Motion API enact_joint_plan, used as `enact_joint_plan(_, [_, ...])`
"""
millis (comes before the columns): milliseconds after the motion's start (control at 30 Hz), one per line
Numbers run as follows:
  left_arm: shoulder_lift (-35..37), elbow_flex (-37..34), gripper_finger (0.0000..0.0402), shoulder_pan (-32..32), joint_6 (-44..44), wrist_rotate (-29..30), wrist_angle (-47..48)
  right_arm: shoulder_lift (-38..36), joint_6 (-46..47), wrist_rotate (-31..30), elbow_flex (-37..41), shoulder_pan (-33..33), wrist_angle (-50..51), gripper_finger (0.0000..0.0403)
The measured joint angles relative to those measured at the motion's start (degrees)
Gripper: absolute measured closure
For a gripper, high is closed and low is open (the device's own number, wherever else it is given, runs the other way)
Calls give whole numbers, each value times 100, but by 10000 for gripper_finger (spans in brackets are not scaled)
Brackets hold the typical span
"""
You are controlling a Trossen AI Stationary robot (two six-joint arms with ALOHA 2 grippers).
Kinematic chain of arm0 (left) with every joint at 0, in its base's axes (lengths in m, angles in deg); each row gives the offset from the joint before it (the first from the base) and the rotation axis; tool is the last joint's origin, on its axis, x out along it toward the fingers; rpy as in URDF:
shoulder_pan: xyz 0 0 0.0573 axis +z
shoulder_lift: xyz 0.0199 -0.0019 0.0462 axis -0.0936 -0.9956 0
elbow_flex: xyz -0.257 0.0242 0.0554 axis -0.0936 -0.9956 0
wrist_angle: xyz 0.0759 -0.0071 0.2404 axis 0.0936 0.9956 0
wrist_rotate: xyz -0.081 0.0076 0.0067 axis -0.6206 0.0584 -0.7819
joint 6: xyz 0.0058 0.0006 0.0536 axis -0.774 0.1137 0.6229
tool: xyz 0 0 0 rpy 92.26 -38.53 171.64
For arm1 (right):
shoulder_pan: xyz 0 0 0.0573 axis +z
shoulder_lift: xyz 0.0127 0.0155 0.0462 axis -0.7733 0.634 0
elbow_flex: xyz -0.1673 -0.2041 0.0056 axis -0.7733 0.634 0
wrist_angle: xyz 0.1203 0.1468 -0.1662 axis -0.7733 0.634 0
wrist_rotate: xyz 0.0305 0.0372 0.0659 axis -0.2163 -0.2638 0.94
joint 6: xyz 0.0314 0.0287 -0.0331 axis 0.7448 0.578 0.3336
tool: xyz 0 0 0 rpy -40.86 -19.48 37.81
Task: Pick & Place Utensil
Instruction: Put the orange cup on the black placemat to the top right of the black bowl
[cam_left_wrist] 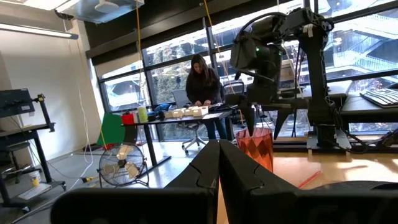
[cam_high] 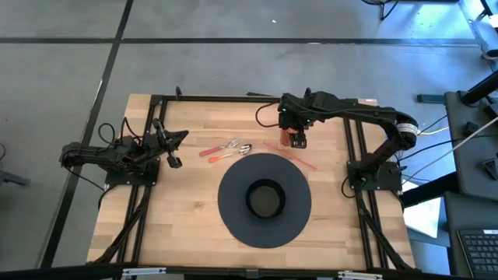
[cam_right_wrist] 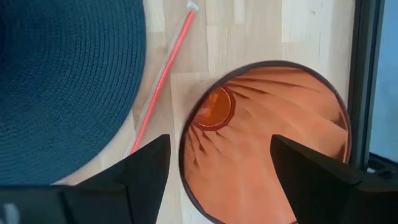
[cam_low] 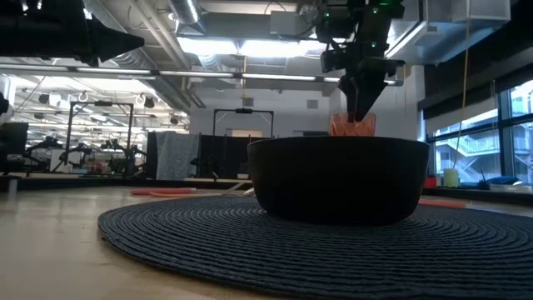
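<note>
Two dark claws are seen over the pale wooden desk (cam_high: 187, 218). The right claw (cam_high: 297, 138) is held directly above a ribbed, translucent orange plastic cup (cam_right_wrist: 264, 140), its fingers spread wide and set to either side of the cup's rim; contact with the rim cannot be made out. A thin red straw (cam_right_wrist: 163, 74) is laid on the wood just beside that claw, between the cup and the round, dark woven placemat (cam_high: 264, 199). A black round bowl (cam_high: 264, 199) is set at the middle of the mat, on the side of the right claw nearer the desk's front edge. The utensils, a small cluster of metal cutlery with red handles (cam_high: 227, 148), are laid on the wood between the two claws, apart from both. The left claw (cam_high: 174, 159) is kept shut and empty, held high at the desk's left side. Beyond the desk, a person (cam_left_wrist: 204, 93) is seen at a distant table.
</note>
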Motion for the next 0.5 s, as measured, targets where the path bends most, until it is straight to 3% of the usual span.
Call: enact_joint_plan(500, [0, 0, 398, 0, 0, 0, 0, 83, 388, 97, 0, -95, 41, 130])
